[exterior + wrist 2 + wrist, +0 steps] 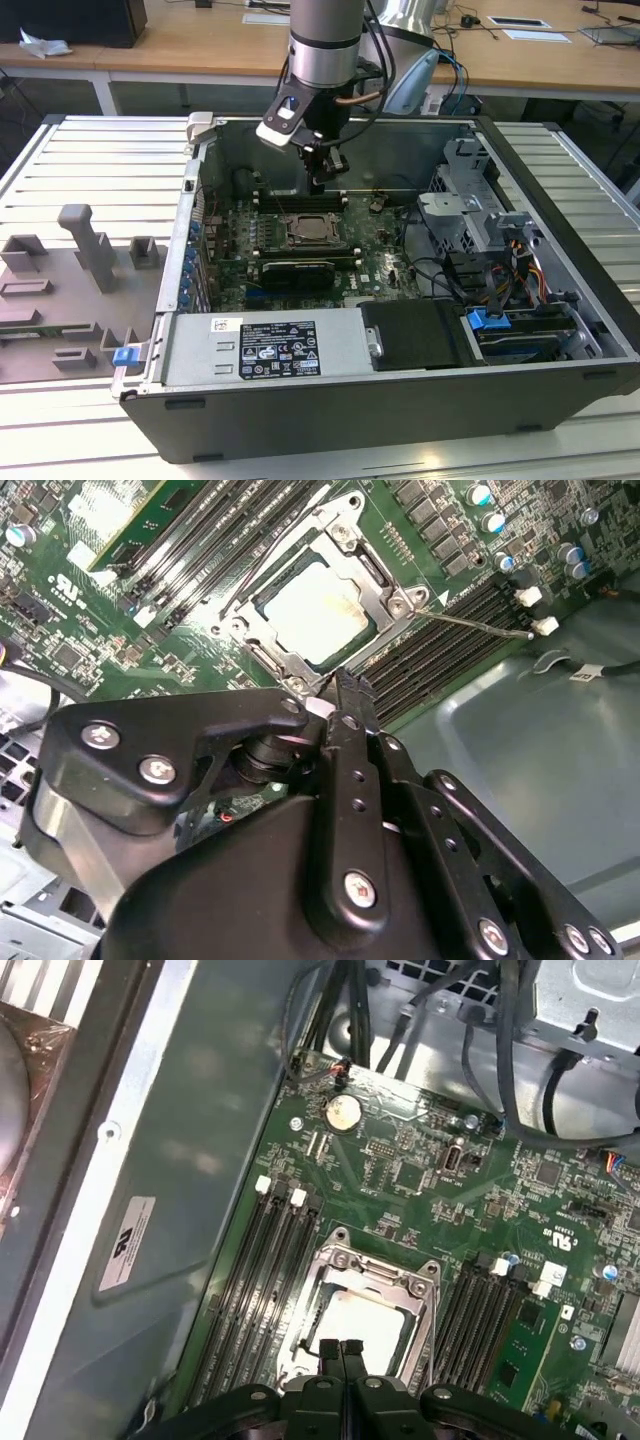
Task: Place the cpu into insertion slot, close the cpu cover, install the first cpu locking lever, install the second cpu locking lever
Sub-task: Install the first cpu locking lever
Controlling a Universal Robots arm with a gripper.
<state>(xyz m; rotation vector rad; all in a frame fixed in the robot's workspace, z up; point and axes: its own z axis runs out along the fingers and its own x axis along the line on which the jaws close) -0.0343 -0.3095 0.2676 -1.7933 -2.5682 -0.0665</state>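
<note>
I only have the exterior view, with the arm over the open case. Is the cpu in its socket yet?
Observer: Yes. In the second wrist view the cpu lies flat in it, pale top up.
Operator: And the cover?
Observer: In the first wrist view the cpu cover lies flat around the chip.
Operator: Gripper state?
Observer: The gripper is shut, fingertips together, close by the cover's edge.

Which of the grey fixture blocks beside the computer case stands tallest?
The T-topped post on the exterior view's left. It rises well above the low blocks around it on the grey base plate.
</note>
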